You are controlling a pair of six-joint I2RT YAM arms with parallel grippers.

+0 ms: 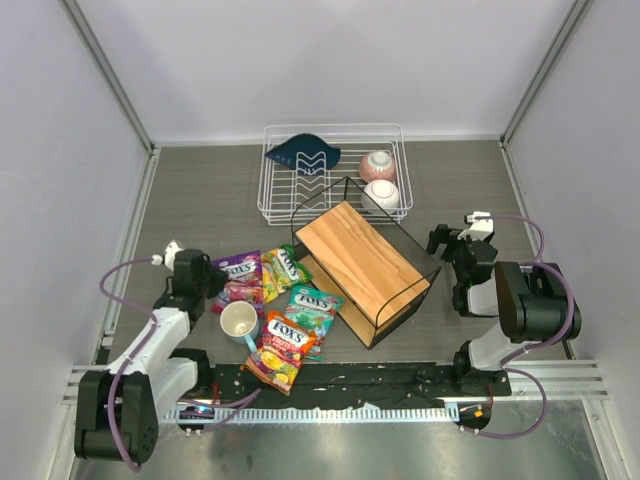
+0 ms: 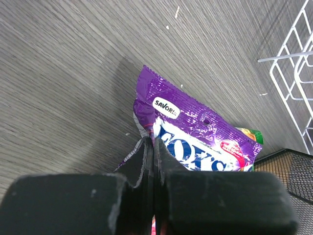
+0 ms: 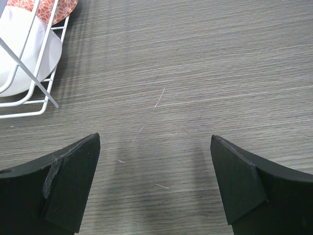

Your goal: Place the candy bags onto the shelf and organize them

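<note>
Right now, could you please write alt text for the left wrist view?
The left pincer is shut on the near edge of the purple candy bag, which lies on the grey wood-grain table. A white wire rack shows at the right edge.

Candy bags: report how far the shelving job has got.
Done: nothing; the shelf holds no bag on its board. In hand: the left claw is shut on the near edge of the purple bag. Left: that bag plus the green bag, teal bag and orange-red bag, all lying on the table left of the shelf. The right claw is open over bare table.
</note>
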